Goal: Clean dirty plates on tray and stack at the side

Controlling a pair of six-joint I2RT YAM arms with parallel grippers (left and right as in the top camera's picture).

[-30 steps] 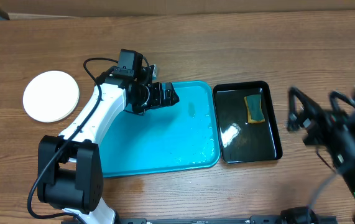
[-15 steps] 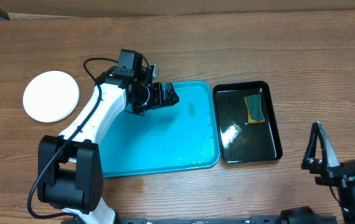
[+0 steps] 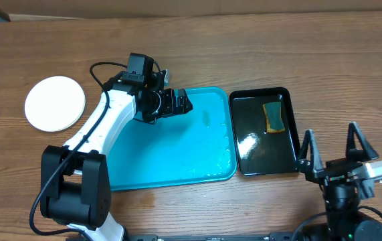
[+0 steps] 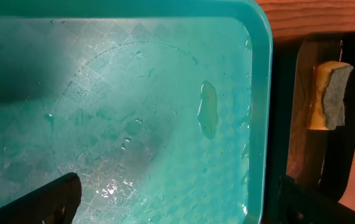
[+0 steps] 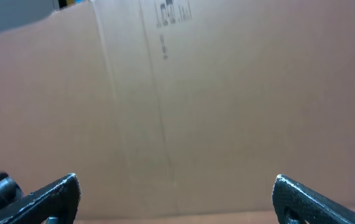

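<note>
A white round plate (image 3: 55, 103) lies on the table at the far left, outside the tray; I cannot tell whether others lie under it. No pale yellow-green plate shows. The turquoise tray (image 3: 170, 154) holds no plates and is wet; the left wrist view shows its floor (image 4: 121, 81) with a small yellowish smear (image 4: 207, 117). My left gripper (image 3: 181, 102) hangs open and empty over the tray's far part, also seen in its wrist view (image 4: 177, 208). My right gripper (image 3: 331, 142) is open and empty at the front right, facing a cardboard wall (image 5: 176, 199).
A glossy black tray (image 3: 291, 150) with water stands right of the turquoise tray. A yellow and green sponge (image 3: 273, 117) lies in its far end and also shows in the left wrist view (image 4: 332, 93). A cardboard wall (image 5: 227, 93) runs along the back.
My right arm has swung in from the right edge and is still moving at the front right with its fingers spread. The left arm, plate and trays have not moved.
</note>
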